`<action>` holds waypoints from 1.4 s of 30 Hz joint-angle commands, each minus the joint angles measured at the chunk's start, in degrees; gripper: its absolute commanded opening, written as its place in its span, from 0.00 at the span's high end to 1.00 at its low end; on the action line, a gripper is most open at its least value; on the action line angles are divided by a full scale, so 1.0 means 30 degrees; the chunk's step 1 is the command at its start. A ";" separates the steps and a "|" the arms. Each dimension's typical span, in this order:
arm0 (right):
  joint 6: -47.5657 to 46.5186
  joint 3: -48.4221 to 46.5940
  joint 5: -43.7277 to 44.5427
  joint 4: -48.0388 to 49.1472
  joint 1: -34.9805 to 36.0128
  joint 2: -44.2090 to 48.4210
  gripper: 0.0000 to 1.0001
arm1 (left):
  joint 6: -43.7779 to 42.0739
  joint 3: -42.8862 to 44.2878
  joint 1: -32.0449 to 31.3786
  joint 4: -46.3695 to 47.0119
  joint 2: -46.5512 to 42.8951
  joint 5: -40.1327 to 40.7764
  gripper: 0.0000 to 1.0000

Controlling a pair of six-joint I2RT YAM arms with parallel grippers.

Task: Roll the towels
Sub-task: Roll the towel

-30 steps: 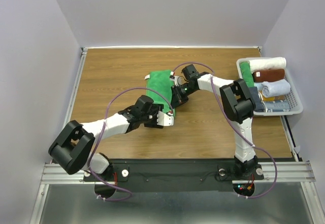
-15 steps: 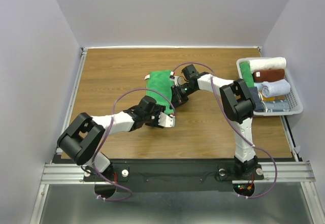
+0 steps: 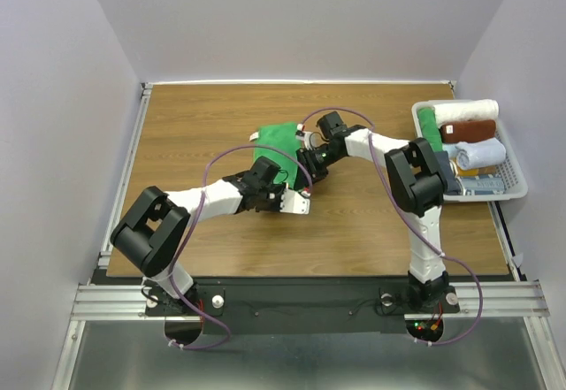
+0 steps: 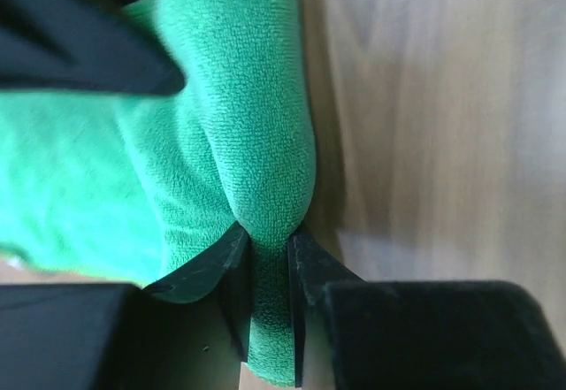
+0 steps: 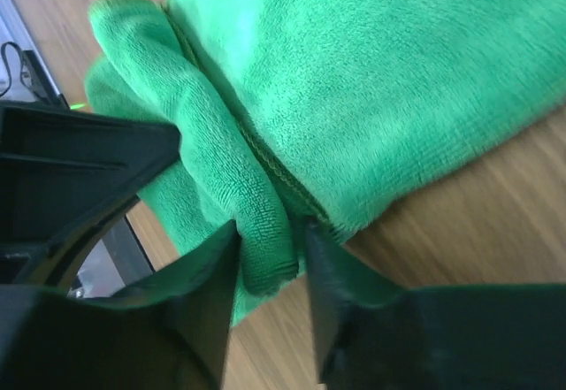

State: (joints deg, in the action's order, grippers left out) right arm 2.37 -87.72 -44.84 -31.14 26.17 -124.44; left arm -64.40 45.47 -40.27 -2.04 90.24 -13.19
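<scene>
Left end effector [image 4: 268, 235] pinches the rolled near edge of the green towel [image 3: 274, 139] and right end effector is opening to let go of it; unrolled cloth stretches away beyond both.

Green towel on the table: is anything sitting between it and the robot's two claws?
Nothing visible stands between them. The left gripper is shut directly on the green towel, pinching a fold of its rolled-up edge, and the right gripper is opening around another fold.
</scene>
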 commanded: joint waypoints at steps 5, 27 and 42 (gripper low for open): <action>-0.1253 0.1464 0.0883 0.0124 -0.1807 0.4528 0.38 | 0.3213 0.2975 0.0005 -0.8802 0.1619 -0.6024 0.87; -0.9081 0.6475 0.0733 -0.3627 -0.1294 1.4293 0.05 | 0.3186 0.9215 0.3843 -1.6340 1.0962 -1.2128 0.88; -0.9962 0.7912 0.5220 0.4891 0.5774 1.0637 0.16 | 0.2395 1.0477 0.4868 -1.7600 1.2899 -1.1101 0.82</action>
State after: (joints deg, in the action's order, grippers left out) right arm -26.87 -63.90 -31.46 -28.23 41.36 -89.78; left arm -53.76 79.66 -26.11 -53.95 123.39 -62.15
